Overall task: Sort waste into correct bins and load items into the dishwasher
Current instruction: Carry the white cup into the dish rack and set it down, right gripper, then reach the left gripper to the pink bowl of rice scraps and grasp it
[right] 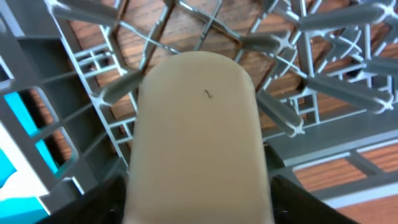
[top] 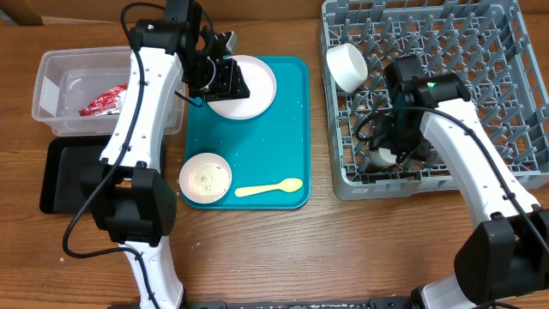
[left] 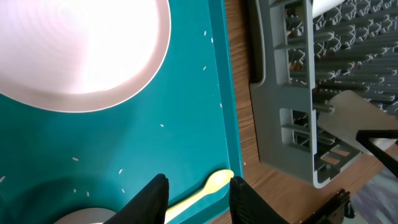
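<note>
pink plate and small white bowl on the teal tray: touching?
Apart. The overhead view shows a bare strip of the teal tray between the pink plate and the small white bowl.

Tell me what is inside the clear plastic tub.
A red foil wrapper lies in the clear tub, toward its right side. The left arm crosses over the tub's right edge, so anything beneath it is hidden.

Perhaps a cup [right: 199, 143], partly off-frame
</note>
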{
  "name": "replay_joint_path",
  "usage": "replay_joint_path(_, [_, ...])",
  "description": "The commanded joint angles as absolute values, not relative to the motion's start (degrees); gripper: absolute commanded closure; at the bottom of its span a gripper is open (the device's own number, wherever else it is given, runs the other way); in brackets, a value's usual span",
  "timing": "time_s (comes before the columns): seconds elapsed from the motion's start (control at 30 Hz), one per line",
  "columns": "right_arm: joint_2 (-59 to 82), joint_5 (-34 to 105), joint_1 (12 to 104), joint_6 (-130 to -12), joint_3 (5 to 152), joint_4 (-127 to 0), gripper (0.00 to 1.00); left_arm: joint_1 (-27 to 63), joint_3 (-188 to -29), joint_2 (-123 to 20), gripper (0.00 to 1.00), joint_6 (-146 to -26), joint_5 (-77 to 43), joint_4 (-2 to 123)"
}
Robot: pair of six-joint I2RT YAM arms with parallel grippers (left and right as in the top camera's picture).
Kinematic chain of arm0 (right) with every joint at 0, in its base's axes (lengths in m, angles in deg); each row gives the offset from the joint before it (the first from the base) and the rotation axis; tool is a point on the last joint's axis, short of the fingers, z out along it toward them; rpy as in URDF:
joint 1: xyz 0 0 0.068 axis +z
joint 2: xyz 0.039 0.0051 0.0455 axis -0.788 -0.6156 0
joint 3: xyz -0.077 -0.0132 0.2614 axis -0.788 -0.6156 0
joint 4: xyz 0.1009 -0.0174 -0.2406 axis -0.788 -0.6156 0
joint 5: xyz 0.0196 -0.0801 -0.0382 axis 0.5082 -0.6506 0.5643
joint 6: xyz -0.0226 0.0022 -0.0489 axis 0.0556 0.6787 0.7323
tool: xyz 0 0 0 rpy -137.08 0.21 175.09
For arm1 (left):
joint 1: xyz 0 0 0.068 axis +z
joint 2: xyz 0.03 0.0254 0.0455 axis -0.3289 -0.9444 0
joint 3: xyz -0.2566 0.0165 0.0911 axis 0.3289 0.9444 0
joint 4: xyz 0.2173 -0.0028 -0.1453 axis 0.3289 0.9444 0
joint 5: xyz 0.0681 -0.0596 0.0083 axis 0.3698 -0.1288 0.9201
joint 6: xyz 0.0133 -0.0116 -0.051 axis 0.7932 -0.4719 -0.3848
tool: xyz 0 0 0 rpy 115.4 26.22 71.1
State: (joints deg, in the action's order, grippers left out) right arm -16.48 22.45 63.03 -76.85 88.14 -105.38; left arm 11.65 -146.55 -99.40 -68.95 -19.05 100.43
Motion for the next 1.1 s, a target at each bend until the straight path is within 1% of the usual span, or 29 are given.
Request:
replay_joint_path(0.0, [-16.15,22.58,63.14,-76.70,89.84,-105.27,0.13,10.93,-147.42,-98.20,0.65,-69.26,-18.74,100.50])
replay_joint_path(0.13, [-16.04,22.69,63.14,-76.67,96.01,-107.95,0.13,11.50,-149.78,-98.18,0.68,-69.13,-18.74,103.36])
replay_joint_path(0.23, [-15.87,22.71,63.14,-76.63,101.45,-110.42,0.13,12.05,-154.46,-98.18,0.71,-67.77,-17.65,108.98])
replay_joint_path(0.37, [-15.78,26.39,63.25,-74.93,106.02,-112.22,0.13,12.05,-163.40,-97.59,0.72,-67.55,-9.06,120.12])
replay_joint_path(0.43, [-15.69,29.60,63.36,-74.90,106.00,-111.91,0.13,11.65,-165.32,-96.74,0.73,-67.62,-5.65,122.72])
replay_joint_path(0.47, [-15.74,30.89,63.62,-74.69,105.89,-111.80,0.13,11.48,-164.84,-95.77,0.70,-67.62,-4.91,122.72])
replay_joint_path(0.5, [-15.80,32.81,64.71,-73.83,105.45,-111.23,0.13,10.84,-163.47,-94.00,0.65,-67.64,-4.36,122.72])
replay_joint_path(0.57, [-15.80,34.74,66.57,-73.59,104.66,-109.70,0.13,10.32,-161.83,-92.28,0.64,-68.43,-3.51,122.72])
replay_joint_path(0.73, [-15.96,38.45,72.49,-73.66,102.61,-104.26,0.14,10.28,-156.58,-87.93,0.64,-71.79,0.62,122.72])
replay_joint_path(0.83, [-16.22,38.54,74.61,-73.70,102.56,-101.99,0.14,10.32,-151.86,-85.09,0.63,-71.94,1.17,122.70])
replay_joint_path(0.97, [-16.22,38.54,75.09,-74.84,102.56,-99.56,0.14,9.01,-143.71,-83.51,0.64,-72.88,0.19,122.33])
replay_joint_path(1.07, [-16.22,38.52,74.48,-74.99,102.56,-99.19,0.14,6.47,-135.49,-83.51,0.66,-75.18,0.06,118.09])
